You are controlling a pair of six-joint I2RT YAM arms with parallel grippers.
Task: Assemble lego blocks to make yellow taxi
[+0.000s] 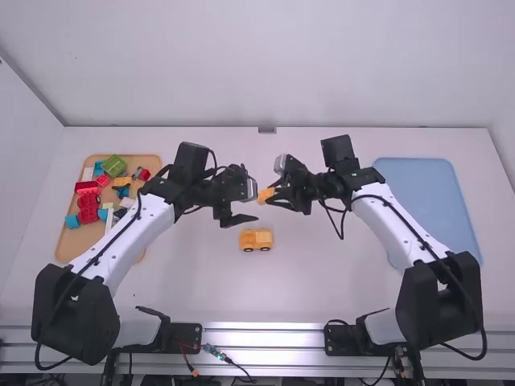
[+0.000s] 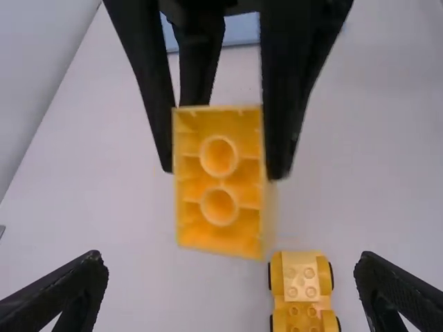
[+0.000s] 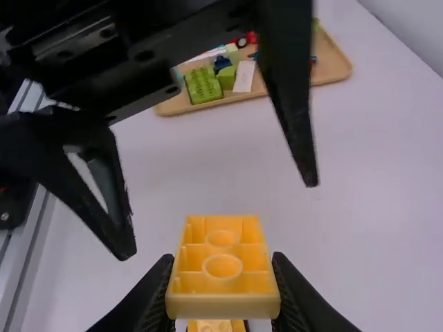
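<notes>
Saw R gripper (image 3: 223, 280) clamped on yellow block (image 2: 218, 187), aloft betw. arms, hollow underside bared to L gripper (image 2: 230, 257), itself spread wide & empty. Spotted wheeled taxi base (image 1: 256, 240) on table (image 1: 322, 281) nearby, wooden tray (image 1: 71, 244) off to L. Judged handover prob. next. Feared drop onto base from too-early release; finger-on-finger knock, w/ grippers so close; also crooked L grip from off-ctr approach, hence poor stud fit later.

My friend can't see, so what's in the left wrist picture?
The right gripper pinches a yellow block, its hollow underside showing. The left gripper is open, and a yellow toy car sits on the white table.
</notes>
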